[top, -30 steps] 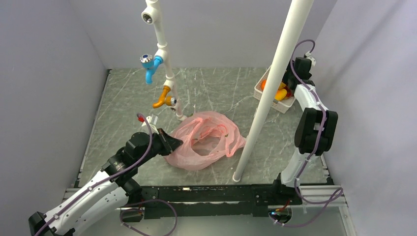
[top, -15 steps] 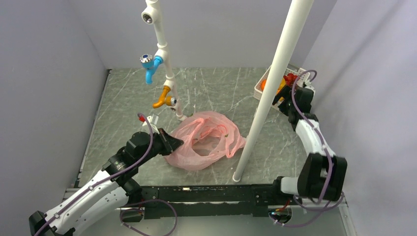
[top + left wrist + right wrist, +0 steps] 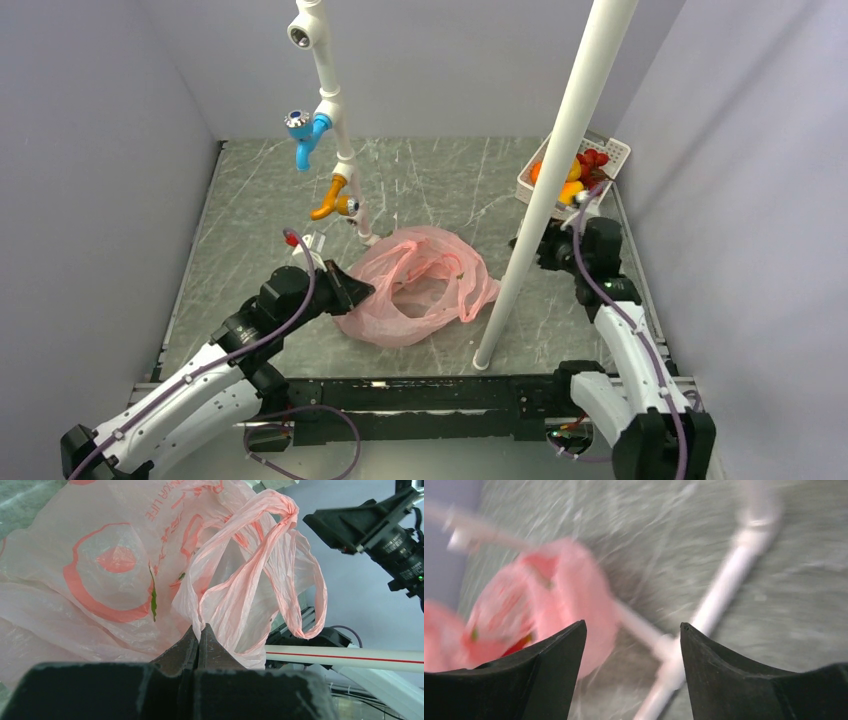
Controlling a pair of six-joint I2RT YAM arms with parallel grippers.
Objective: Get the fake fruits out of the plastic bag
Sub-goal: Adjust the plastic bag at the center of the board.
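The bag [image 3: 420, 285], centre frame, is translucent pink with darker coral print: a ring, a blob and lettering. The worktop [image 3: 450, 175] is grey-green marble with white veins. In the white basket [image 3: 618, 147], upper right, the fruits [image 3: 590, 160] are orange, yellow and red. The left gripper [image 3: 200, 630] and right gripper [image 3: 634, 630] are black. The pole [image 3: 575, 130] is white. The taps are blue [image 3: 305, 150] and orange [image 3: 328, 205].

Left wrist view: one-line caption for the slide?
Left gripper pinching a fold of the translucent pink plastic bag, its loop handles splayed beyond the fingertips.
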